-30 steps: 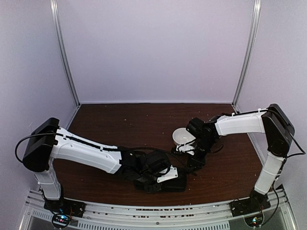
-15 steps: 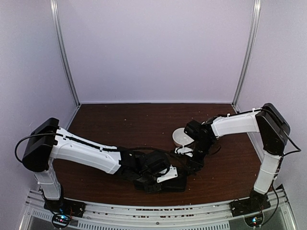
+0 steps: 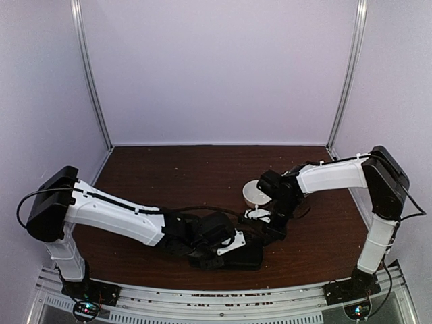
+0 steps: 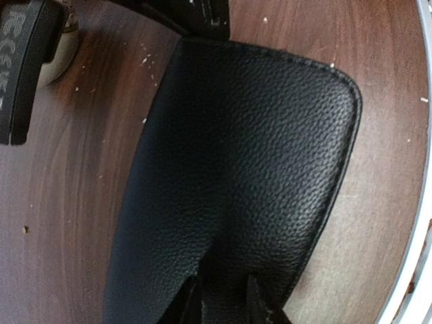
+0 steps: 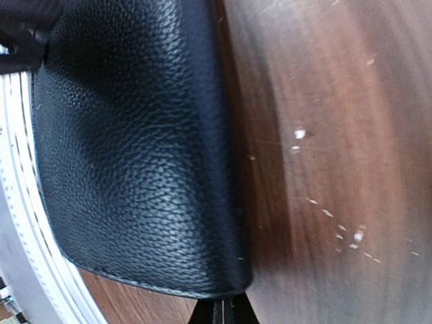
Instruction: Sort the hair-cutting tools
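Note:
No hair-cutting tools show in any view. A flat black leather case (image 3: 248, 257) lies near the table's front edge. My left gripper (image 3: 237, 247) hovers low over it. In the left wrist view the case (image 4: 256, 148) fills the frame and the left gripper (image 4: 226, 307) has its fingers slightly parted, tips against the leather. My right gripper (image 3: 268, 233) sits at the case's far right corner. In the right wrist view the right gripper (image 5: 223, 316) is shut, its tips touching the case's (image 5: 135, 148) corner edge. I cannot tell whether they pinch the edge.
A white bowl (image 3: 256, 194) stands just behind the right gripper and shows in the left wrist view as the bowl (image 4: 59, 50). The table's metal front rail (image 5: 15, 202) runs close beside the case. Brown tabletop (image 3: 175, 175) stretches behind both arms.
The right gripper has closed and come down to the case's corner. The left gripper's fingers have parted a little. The left arm has shifted slightly.

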Available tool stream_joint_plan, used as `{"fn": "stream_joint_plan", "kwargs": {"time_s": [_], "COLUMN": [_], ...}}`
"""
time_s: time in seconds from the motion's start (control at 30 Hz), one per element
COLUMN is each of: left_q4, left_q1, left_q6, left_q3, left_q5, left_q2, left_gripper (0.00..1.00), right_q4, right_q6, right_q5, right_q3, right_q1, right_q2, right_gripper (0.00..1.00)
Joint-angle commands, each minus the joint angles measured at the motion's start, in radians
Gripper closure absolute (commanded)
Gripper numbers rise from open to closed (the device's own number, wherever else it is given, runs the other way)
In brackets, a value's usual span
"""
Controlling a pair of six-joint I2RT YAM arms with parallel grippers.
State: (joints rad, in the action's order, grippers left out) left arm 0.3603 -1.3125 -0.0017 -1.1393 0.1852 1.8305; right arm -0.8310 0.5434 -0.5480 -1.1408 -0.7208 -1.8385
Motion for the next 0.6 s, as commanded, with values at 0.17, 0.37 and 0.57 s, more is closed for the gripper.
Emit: {"fn": "stream_joint_plan", "kwargs": {"time_s": [0.17,0.37,0.57], "left_q4": [0.048,0.045,-0.024], "left_q1": [-0.033,-0.067,-0.097], "left_q6": [-0.020,-0.030,-0.045], "left_q3": [0.084,0.078,0.113], "left_q5": [0.167,0.190,0.174], "left_q2": [-0.106,-0.111,-0.113], "left_gripper": [0.69,0.69,0.67], "right_q4": [-0.002,-0.044,-0.091], "right_q6": [0.007,-0.018,-0.042], "right_q5": [0.107,0.126,0.137], "right_q3": [-0.100,-0.272,-0.446], "right_q1": [-0.066,-0.169,-0.189], "right_q2": [0.036,-0.088,-0.219], "right_gripper": [1.00,1.00,1.00]}}
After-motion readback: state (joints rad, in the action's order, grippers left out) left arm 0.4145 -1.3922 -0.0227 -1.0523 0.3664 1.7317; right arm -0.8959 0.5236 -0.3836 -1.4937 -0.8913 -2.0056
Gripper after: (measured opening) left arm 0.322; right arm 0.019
